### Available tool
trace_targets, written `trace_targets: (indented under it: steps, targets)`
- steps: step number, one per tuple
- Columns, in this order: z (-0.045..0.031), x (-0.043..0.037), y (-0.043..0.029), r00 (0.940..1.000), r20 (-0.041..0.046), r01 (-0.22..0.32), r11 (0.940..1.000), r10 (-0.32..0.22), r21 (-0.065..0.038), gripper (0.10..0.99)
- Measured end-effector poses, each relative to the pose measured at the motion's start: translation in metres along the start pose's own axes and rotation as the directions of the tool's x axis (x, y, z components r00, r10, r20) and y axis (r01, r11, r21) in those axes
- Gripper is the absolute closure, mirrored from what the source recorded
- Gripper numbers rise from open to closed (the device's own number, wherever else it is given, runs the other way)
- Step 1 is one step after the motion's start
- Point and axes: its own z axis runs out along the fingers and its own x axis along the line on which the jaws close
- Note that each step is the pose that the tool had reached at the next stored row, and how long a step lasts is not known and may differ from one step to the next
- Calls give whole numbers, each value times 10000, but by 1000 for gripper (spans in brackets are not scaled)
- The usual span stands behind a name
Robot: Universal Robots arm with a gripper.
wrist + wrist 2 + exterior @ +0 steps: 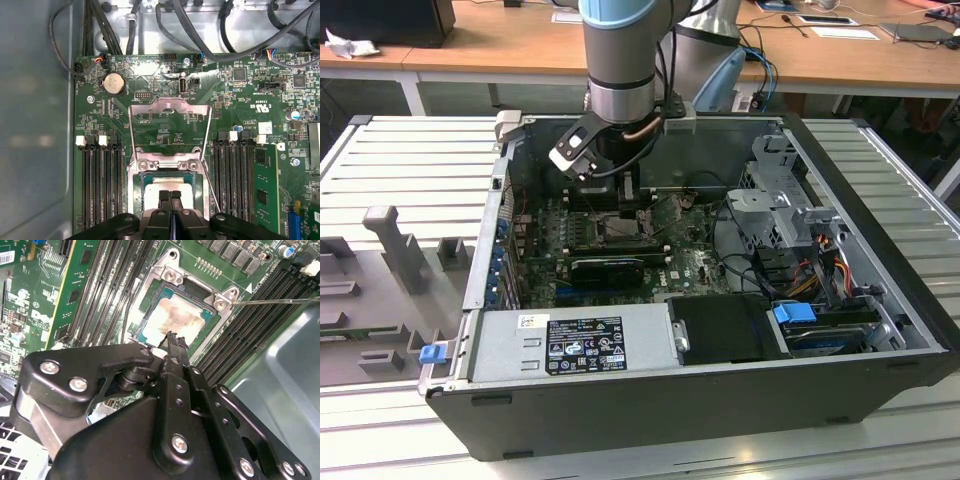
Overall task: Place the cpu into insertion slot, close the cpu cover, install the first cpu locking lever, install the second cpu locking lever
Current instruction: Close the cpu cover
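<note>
While poised over cpu (pixel 176 320) in insertion slot (pixel 167 163) w/ cpu cover (pixel 168 106) up, holds gripper (pixel 172 337) jaws pressed together, prob to nudge

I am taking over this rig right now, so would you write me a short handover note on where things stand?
Gripper: shut, its tips down at the cpu's face, apparently gripping nothing.
Cpu: lies flat in the insertion slot.
Cpu cover: swung open, clear of the slot.
Done: cpu placed.
Left: closing the cover and both locking levers; one lever rod juts free beside the slot.
</note>
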Motion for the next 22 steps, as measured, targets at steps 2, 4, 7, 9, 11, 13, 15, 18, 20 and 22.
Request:
trace_targets:
  steps: [2, 4, 7, 9, 11, 13, 15, 18, 20, 22]
  targets:
    - [-20, 1, 2, 10000, 0, 0, 10000, 0, 0, 980]
    - [-31, 2, 37, 10000, 0, -2, 10000, 2, 3, 980]
    - [-69, 3, 50, 10000, 1, -3, 10000, 3, 3, 980]
    - [-150, 4, 57, 10000, 0, -3, 10000, 3, 3, 980]
    - [-185, 5, 60, 10000, -1, -1, 10000, 1, 9, 980]
    - [-185, 5, 70, 10000, -2, -2, 10000, 2, 45, 980]
    - [-185, 5, 84, 10000, 1, -4, 10000, 4, 68, 980]
    - [-184, 5, 93, 10000, -1, -5, 10000, 5, 78, 980]
    - [-197, 5, 94, 10000, 1, -5, 10000, 5, 78, 980]
    - [-238, 7, 98, 10000, 1, -4, 10000, 4, 79, 980]
